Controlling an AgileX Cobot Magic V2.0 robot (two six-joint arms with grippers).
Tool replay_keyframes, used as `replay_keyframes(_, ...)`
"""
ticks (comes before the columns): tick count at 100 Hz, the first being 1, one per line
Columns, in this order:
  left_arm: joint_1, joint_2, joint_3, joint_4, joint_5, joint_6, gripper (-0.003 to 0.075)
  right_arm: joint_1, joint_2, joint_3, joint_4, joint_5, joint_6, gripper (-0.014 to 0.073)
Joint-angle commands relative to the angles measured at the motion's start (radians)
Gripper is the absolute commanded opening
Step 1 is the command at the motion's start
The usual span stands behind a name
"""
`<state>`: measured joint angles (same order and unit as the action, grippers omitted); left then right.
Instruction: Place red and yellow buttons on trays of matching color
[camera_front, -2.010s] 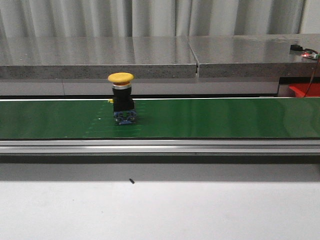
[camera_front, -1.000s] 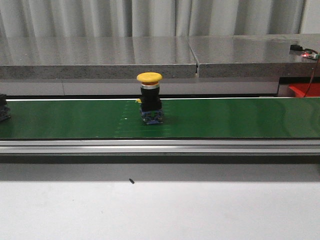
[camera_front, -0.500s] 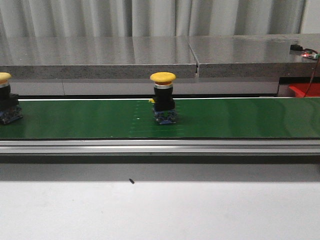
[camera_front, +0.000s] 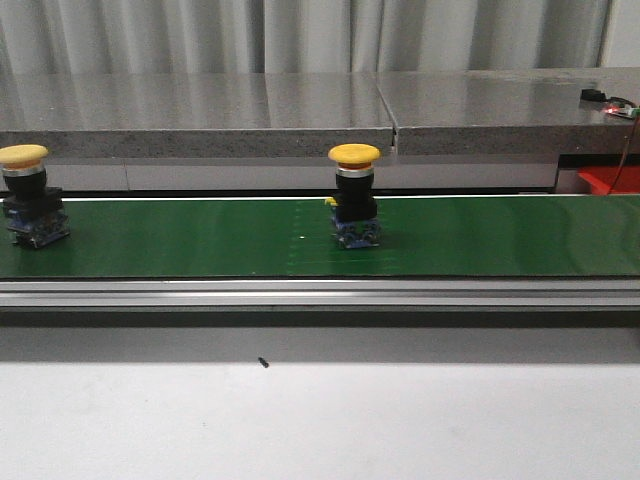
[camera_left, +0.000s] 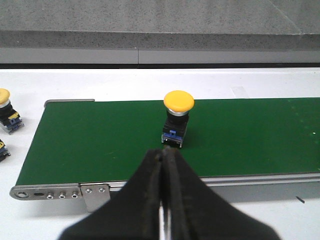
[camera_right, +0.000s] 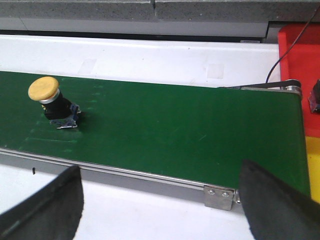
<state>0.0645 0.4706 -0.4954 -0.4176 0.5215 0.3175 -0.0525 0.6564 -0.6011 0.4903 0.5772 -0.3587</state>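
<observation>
Two yellow-capped buttons stand upright on the green belt (camera_front: 480, 240) in the front view: one near the middle (camera_front: 355, 196) and one at the far left (camera_front: 30, 196). No red button shows. In the left wrist view, my left gripper (camera_left: 164, 156) is shut and empty, hovering just short of a yellow button (camera_left: 177, 118) on the belt. In the right wrist view, my right gripper (camera_right: 160, 210) is open over the white table in front of the belt, and a yellow button (camera_right: 51, 101) stands well off to one side. The red tray (camera_right: 302, 55) and a strip of the yellow tray (camera_right: 314, 165) lie past the belt's end.
Two more buttons (camera_left: 8, 114) (camera_left: 2, 150) sit on the white table beyond the belt's other end. A dark object (camera_right: 315, 96) rests on the red tray, under a black cable (camera_right: 280, 62). A grey stone ledge (camera_front: 300, 110) runs behind the belt.
The yellow button has ridden the belt rightward, from left of centre to just right of centre. A second yellow button has come into view at the left and follows it.
</observation>
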Motion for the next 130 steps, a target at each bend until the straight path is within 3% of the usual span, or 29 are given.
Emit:
replay_keyframes(1,-0.008,0.003,-0.029,-0.024,-0.063,-0.005,-0.002,-0.003,0.028,-0.052,0.029,-0.021,-0.009,0.0646)
replay_keyframes(42,-0.008,0.003,-0.029,-0.024,-0.063,-0.005,-0.002,0.023,0.359,-0.301,0.029,0.141,-0.009,0.0646)
replay_keyframes(102,-0.008,0.003,-0.029,-0.024,-0.063,-0.005,-0.002,0.262,0.744,-0.494,0.01,0.091,-0.009,0.0646)
replay_keyframes(130,-0.008,0.003,-0.029,-0.024,-0.063,-0.005,-0.002,0.296,0.87,-0.573,-0.006,0.029,-0.009,0.0646)
